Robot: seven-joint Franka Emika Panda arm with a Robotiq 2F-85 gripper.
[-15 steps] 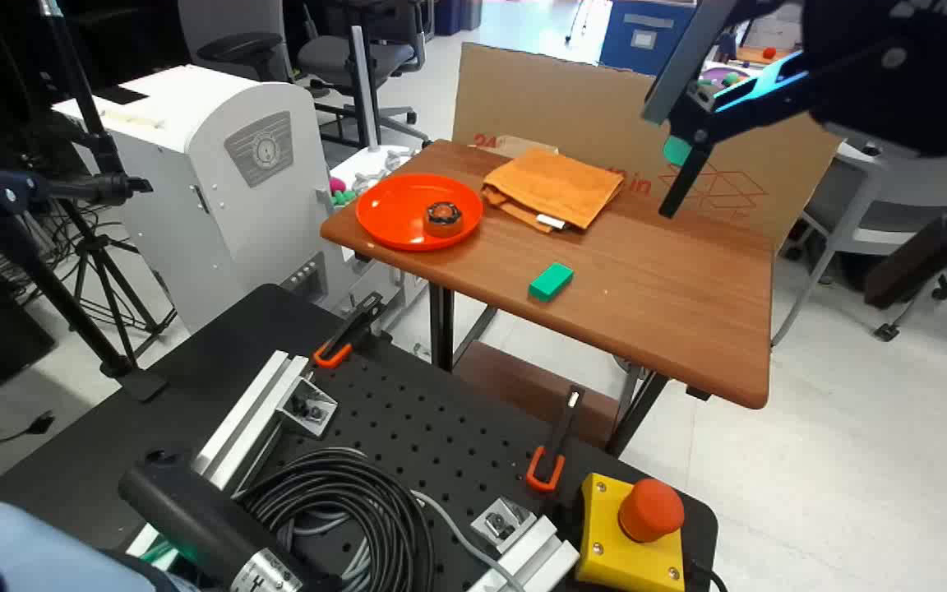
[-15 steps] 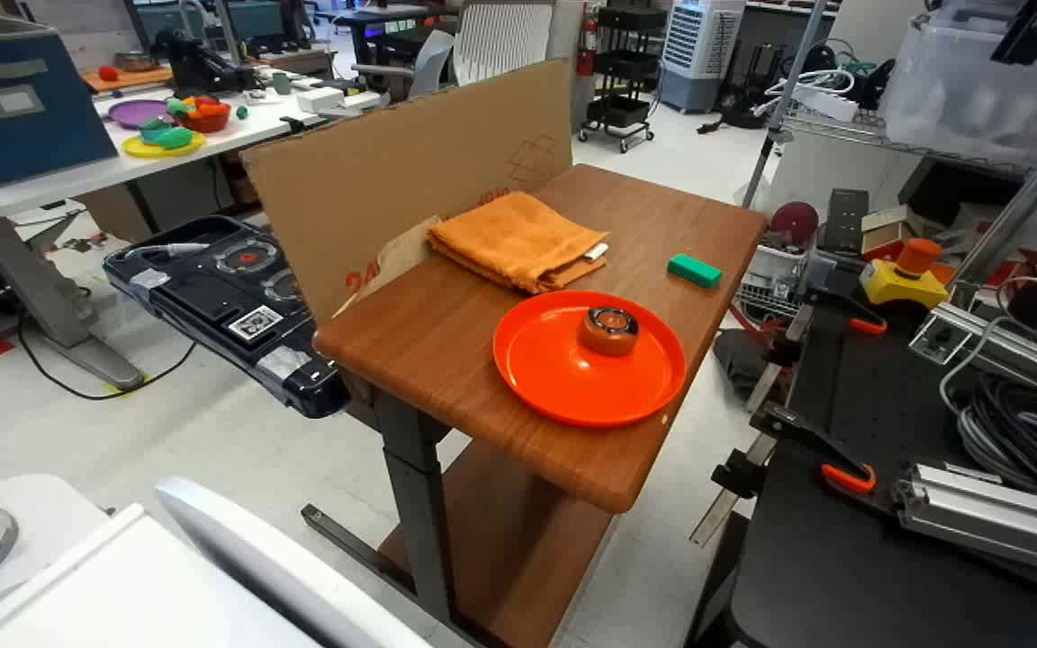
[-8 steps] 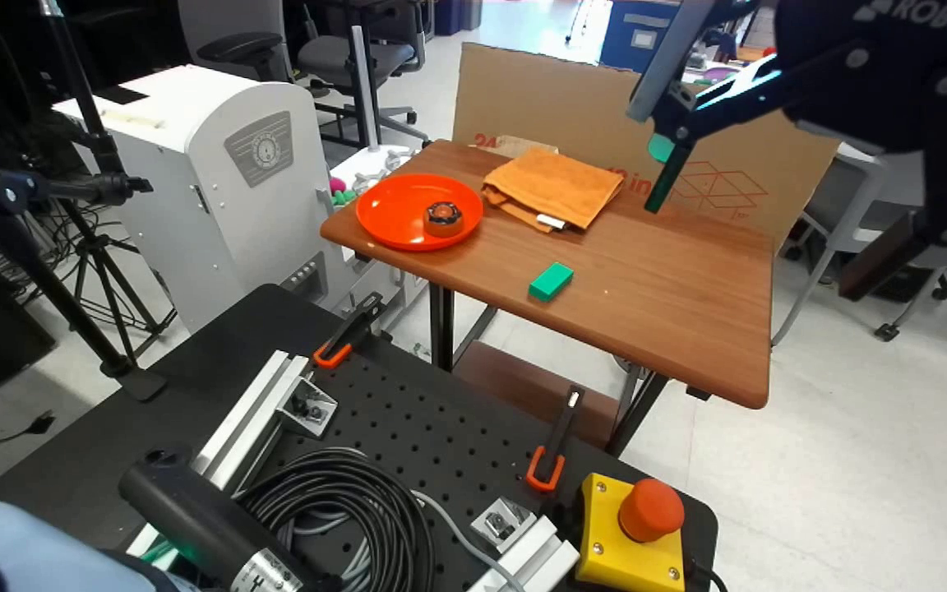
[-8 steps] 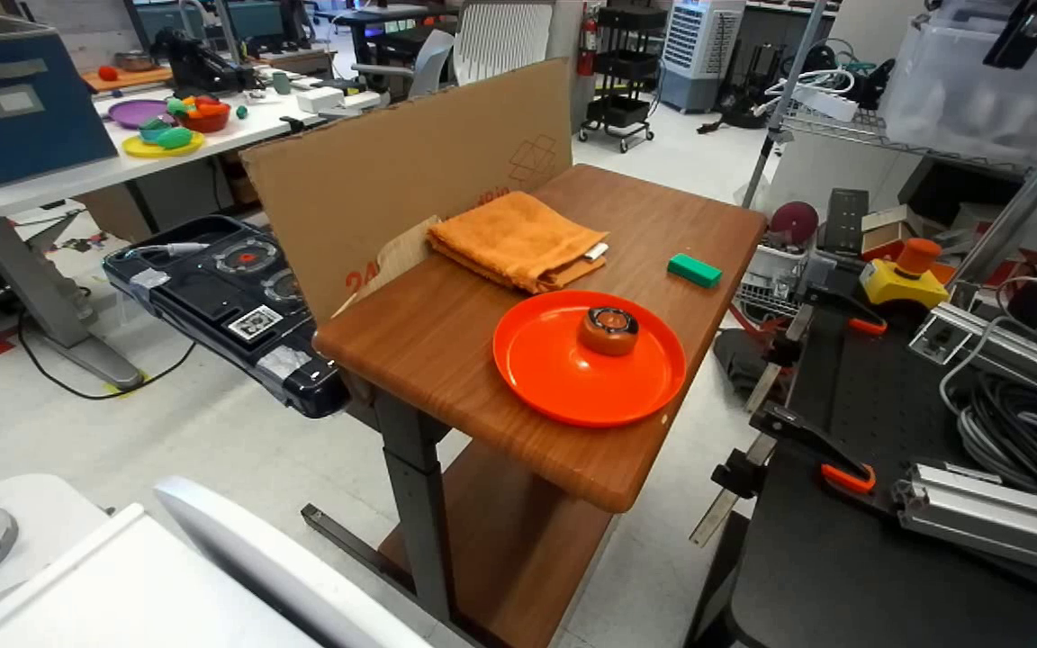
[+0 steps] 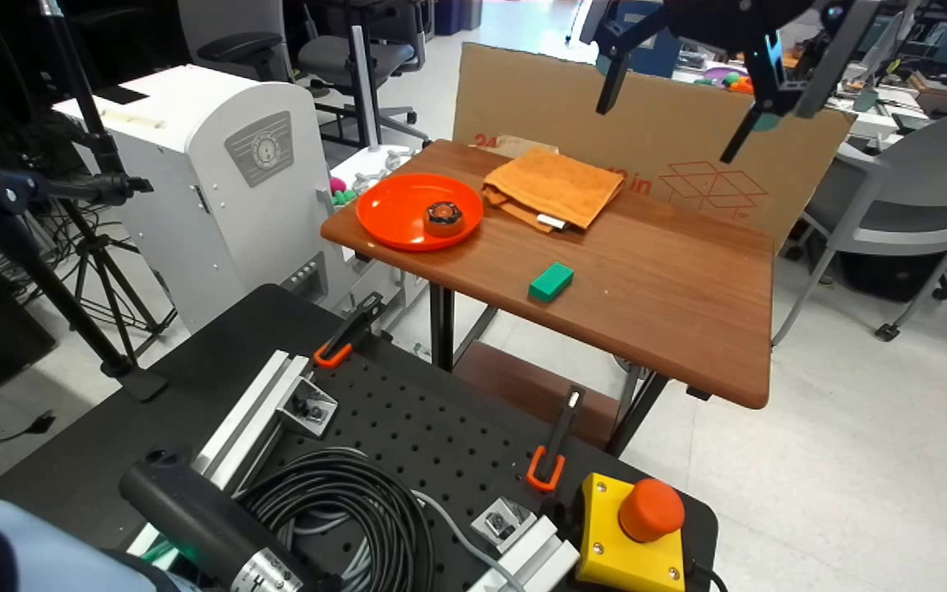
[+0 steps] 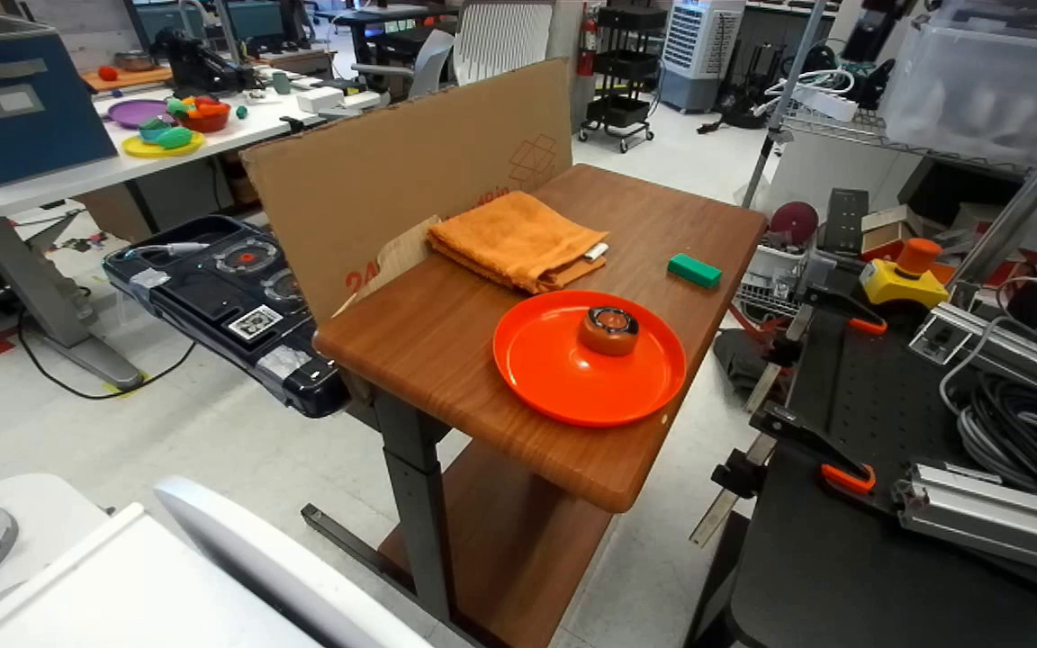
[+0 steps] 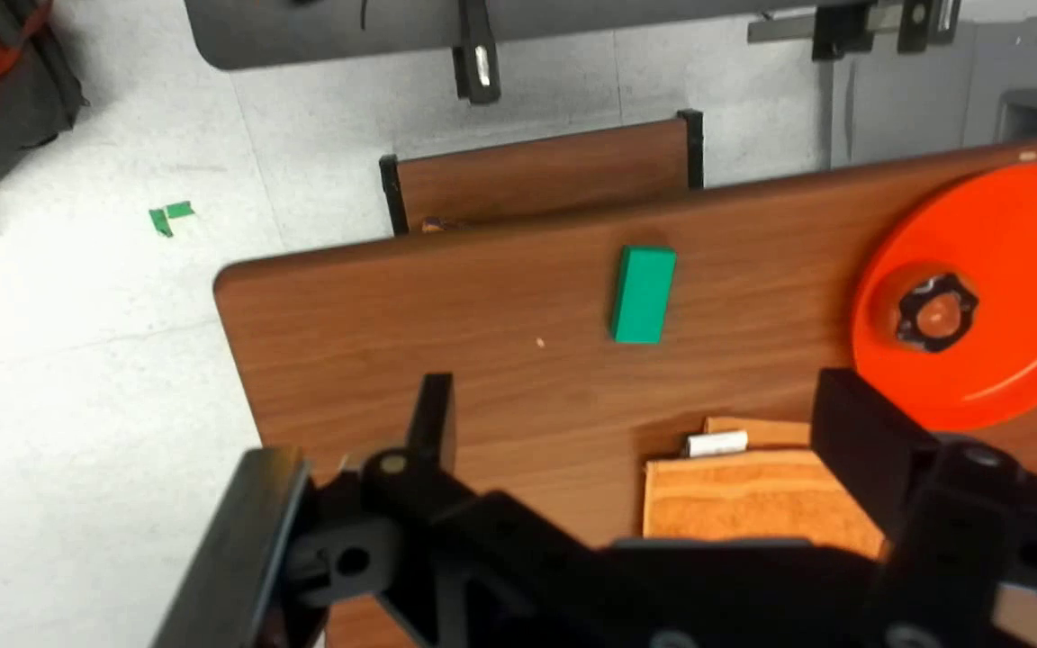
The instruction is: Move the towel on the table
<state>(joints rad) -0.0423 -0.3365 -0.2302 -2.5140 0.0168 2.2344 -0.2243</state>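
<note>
Over the surface (image 5: 671,304), your end effector (image 5: 667,136) hangs spread wide and holding nothing, presumably so you can lower it astride the folded orange towel (image 5: 556,186), which rests on that surface just beside the red-orange plate (image 5: 395,205), near the cardboard panel (image 5: 539,107) probably stood as a backdrop.

Rough cloth towel (image 6: 518,236), wooden table (image 6: 446,342), glossy plate (image 6: 572,376)

Here's the towel (image 6: 518,236), orange, folded to a rough square, lying flat on the table (image 5: 671,288), close to one long edge, and that table stands upright, brown, rectangular, wooden-topped.
</note>
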